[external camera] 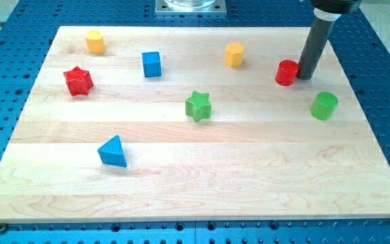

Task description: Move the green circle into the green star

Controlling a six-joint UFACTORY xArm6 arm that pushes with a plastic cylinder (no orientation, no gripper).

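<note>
The green circle (324,106) stands near the board's right edge. The green star (198,106) sits near the board's middle, well to the circle's left. My tip (306,76) is at the upper right, touching or almost touching the right side of a red round block (287,72). The tip is above and a little left of the green circle, apart from it.
A yellow block (234,54) is at the top middle, a blue cube (152,64) and another yellow block (95,41) at the top left, a red star (78,81) at the left, a blue triangle (113,152) at the lower left. The wooden board (195,190) lies on a blue perforated table.
</note>
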